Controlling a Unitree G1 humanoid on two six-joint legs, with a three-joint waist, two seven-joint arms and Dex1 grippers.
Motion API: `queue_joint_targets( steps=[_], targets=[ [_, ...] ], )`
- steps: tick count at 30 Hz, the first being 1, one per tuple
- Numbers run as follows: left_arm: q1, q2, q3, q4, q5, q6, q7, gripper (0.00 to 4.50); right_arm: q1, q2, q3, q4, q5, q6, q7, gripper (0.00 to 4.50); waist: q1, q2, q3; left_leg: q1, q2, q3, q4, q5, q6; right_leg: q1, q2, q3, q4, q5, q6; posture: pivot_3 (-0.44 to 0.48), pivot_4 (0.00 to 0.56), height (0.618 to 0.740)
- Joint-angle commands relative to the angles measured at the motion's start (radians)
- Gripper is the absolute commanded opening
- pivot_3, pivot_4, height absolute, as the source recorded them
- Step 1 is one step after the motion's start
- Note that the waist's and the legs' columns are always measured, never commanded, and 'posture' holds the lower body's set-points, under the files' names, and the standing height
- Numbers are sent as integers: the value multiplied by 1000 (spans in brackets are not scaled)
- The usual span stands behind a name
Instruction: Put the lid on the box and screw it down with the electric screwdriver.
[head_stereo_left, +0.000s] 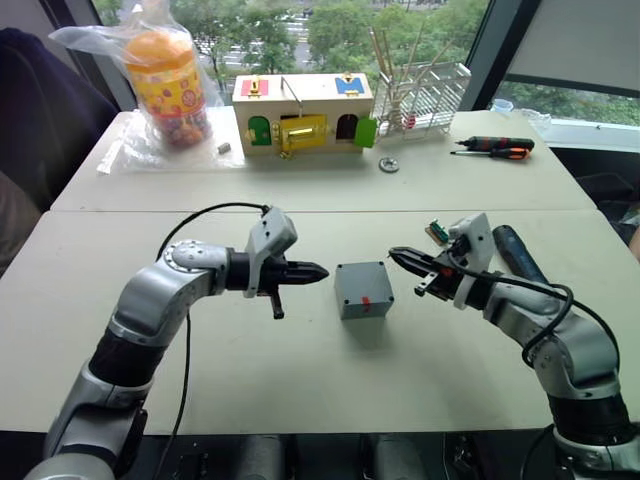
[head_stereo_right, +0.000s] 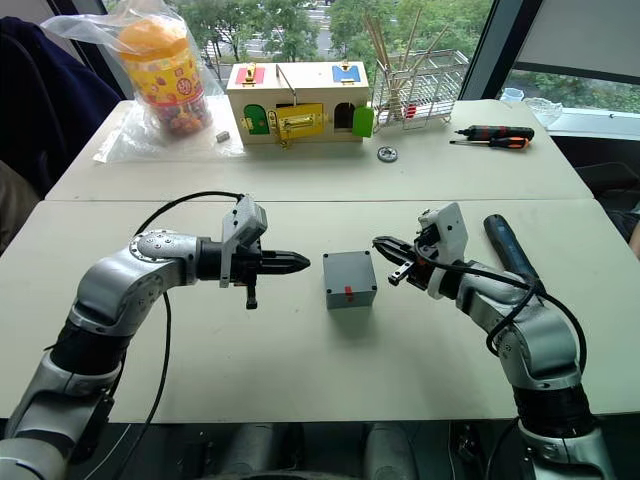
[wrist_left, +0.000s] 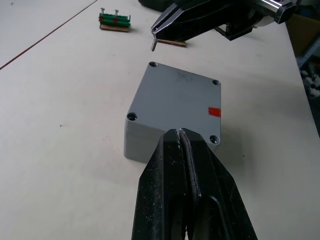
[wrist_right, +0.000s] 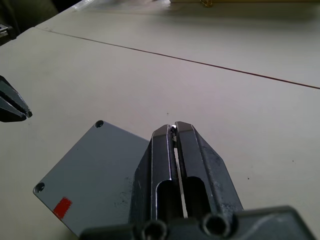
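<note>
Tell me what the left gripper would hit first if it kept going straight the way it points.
Most likely the lid on the grey box. The left gripper, fingers shut, points at it across a short gap of bare table. It seems about level with the lid, so it might skim over toward the right gripper.

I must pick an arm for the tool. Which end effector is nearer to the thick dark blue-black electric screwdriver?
Right. The right end effector is just beside the dark blue-black cylindrical electric screwdriver; the left end effector is to the left of the small grey plastic box.
</note>
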Motion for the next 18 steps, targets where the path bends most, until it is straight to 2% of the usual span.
queue_joint_targets(
  steps=[1,18],
  targets=[
    [-5,-1,29,-47,-25,5,19,0,-23,-7,5,-1,-11,-29,24,20,0,0,0,0,0,0,0,0,0,0,0,0,0,0,0,0,150,708],
    [-9,3,13,-34,-16,-8,35,0,-23,11,8,4,-26,-37,31,20,-1,0,0,0,0,0,0,0,0,0,0,0,0,0,0,0,150,708]
  ],
)
